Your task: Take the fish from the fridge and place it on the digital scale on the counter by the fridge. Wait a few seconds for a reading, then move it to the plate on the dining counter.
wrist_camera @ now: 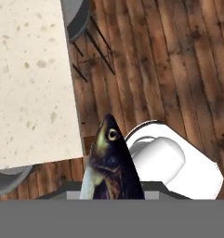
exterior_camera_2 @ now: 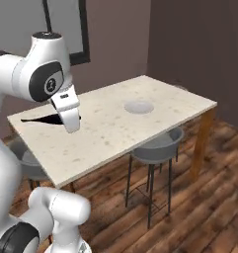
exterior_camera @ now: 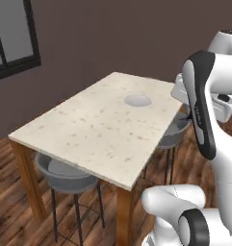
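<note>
Meanwhile, plate (exterior_camera: 137, 100) bare; claw (wrist_camera: 112, 193) grips fish (wrist_camera: 111, 162).

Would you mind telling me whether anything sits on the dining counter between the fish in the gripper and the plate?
Nothing visible does. The fish is held off the counter's edge, and the dining counter is bare up to the plate, which is empty.

dining counter (exterior_camera: 88, 129) top bare around plate (exterior_camera: 137, 100)
</note>
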### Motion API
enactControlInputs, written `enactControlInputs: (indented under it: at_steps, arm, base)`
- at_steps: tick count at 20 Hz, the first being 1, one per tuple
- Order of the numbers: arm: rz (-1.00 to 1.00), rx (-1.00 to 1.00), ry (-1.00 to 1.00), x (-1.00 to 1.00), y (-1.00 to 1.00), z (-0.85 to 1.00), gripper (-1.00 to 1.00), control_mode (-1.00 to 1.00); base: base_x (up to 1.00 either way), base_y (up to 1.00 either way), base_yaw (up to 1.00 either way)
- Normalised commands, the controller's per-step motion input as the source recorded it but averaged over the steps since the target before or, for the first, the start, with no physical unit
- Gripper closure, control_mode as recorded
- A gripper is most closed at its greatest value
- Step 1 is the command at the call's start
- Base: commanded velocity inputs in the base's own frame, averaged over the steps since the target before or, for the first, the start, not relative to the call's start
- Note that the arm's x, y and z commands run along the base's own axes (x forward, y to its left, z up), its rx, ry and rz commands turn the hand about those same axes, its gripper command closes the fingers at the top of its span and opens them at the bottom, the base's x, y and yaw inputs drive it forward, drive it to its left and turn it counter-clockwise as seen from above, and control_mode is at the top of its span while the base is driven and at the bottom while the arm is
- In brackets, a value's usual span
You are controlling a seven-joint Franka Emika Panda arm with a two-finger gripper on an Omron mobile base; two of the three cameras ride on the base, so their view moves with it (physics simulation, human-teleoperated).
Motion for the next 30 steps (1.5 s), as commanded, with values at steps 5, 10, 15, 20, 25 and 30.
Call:
enactControlInputs:
  at_steps: [5, 10, 15, 20, 25, 30]
  arm:
    - [0.0, 0.0, 0.0, 0.0, 0.0, 0.0, 1.0, 1.0]
    - [0.0, 0.0, 0.0, 0.0, 0.0, 0.0, 1.0, 1.0]
    - [0.0, 0.0, 0.0, 0.0, 0.0, 0.0, 1.0, 1.0]
    - [0.0, 0.0, 0.0, 0.0, 0.0, 0.0, 1.0, 1.0]
    - [0.0, 0.0, 0.0, 0.0, 0.0, 0.0, 1.0, 1.0]
    - [0.0, 0.0, 0.0, 0.0, 0.0, 0.0, 1.0, 1.0]
  base:
    - [0.17, -0.49, 0.78]
    - [0.01, -0.65, 0.76]
    - [-0.29, -0.88, 0.69]
    - [-0.82, -1.0, 0.59]
    - [-0.78, -1.0, 0.49]
    - [-0.13, -1.0, 0.39]
